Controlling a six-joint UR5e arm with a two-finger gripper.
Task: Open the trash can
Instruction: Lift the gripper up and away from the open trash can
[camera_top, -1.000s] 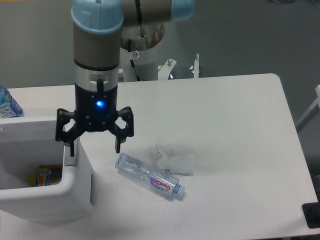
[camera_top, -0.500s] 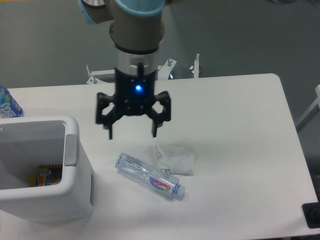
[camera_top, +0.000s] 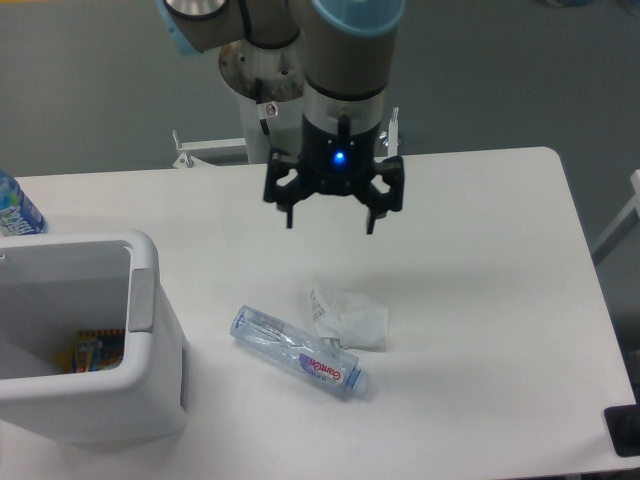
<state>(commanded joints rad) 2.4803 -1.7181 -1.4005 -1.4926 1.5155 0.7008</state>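
The white trash can (camera_top: 150, 400) stands at the table's front left corner with its top open, so I look straight into it and see colourful packaging on its floor. A grey push button (camera_top: 142, 301) sits on its right rim. My gripper (camera_top: 330, 222) hangs open above the middle of the table, well to the right of the can and behind the bottle, with nothing between its fingers.
A crushed clear plastic bottle (camera_top: 300, 352) lies in front of the gripper, beside a crumpled clear wrapper (camera_top: 350, 317). A blue-labelled bottle (camera_top: 15, 208) pokes in at the left edge. The robot base (camera_top: 262, 110) stands behind the table.
The gripper has moved away from the can's right rim and travelled right and back over the table, staying open. The can, the bottle and the wrapper have not moved.
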